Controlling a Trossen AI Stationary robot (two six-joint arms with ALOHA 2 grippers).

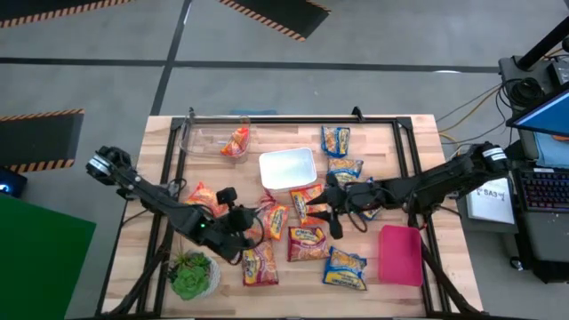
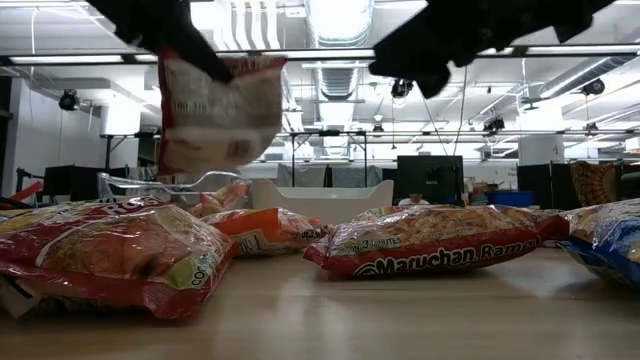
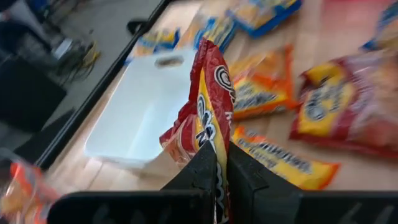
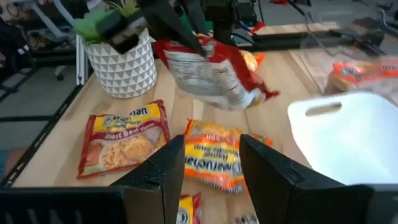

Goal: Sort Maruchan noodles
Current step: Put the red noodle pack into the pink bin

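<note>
Currently, left claw: clamped on one edge of a red noodle packet, lifted clear of the table, near the white bin. Judged light, soft and crinkly, slippery film; best pinched at a sealed end. It hangs broadside, long axis roughly upright in the low view. Other packets lie flat mid-table, long axes mixed. Right claw: fingers apart, empty, above an orange packet.

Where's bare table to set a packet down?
Bare wood lies between the clear bin and the plant along the left edge, and behind the pink bin. It is crowded in front of the white bin.
</note>
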